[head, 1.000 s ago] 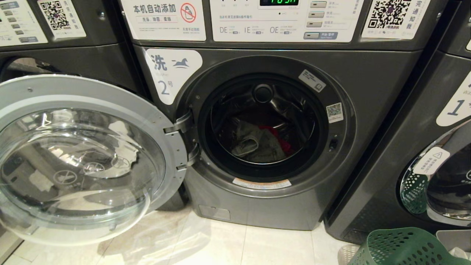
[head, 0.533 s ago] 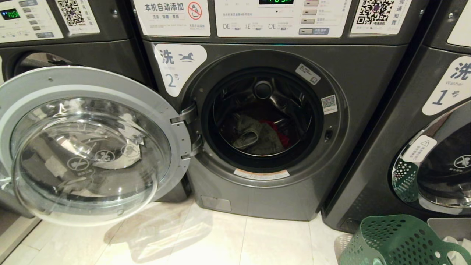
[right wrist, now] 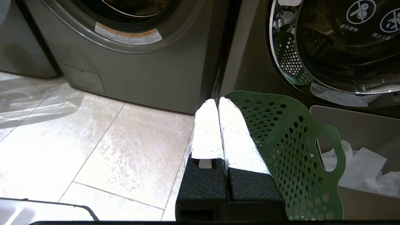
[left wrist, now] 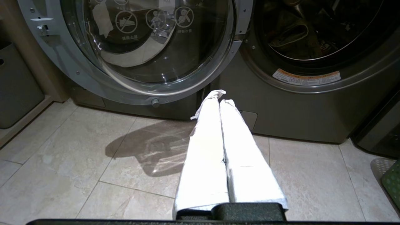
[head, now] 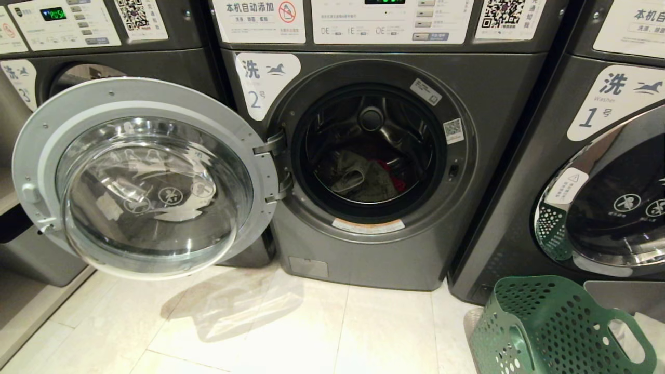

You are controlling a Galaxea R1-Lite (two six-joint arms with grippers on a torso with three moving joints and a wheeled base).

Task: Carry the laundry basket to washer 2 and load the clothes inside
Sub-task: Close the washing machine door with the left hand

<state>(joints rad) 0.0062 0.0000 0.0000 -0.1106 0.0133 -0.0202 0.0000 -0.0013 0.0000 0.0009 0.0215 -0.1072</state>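
A: Where do the arms sit?

B: Neither shows from the head camera. Each wrist camera looks along its own fingers, level and low over the tile floor (head: 311, 332). The left gripper (left wrist: 220, 100) points at the foot of washer 2 (head: 499, 104), just below the hinge side of its door (head: 145, 176); its white-wrapped fingers (left wrist: 206, 150) are pressed together with nothing between them.

A: And the right one?

B: The right gripper (right wrist: 217, 103) is likewise clenched on nothing, its tips aimed at the seam between washer 2 and the machine marked 1 (head: 613, 156). The laundry basket (head: 550, 327) stands just to its right, apart from the fingers.

A: So where is the basket in the room?

B: On the floor at the near right, in front of machine 1, with a grey bin (right wrist: 359, 131) holding white bags (right wrist: 359, 165) beside it on the right.

A: And the clothes?

B: The clothes (head: 363, 179) lie inside washer 2's drum: a grey-olive piece in front, a red one behind it. The door hangs wide open to the left, in front of the machine marked 3 (head: 21, 83).
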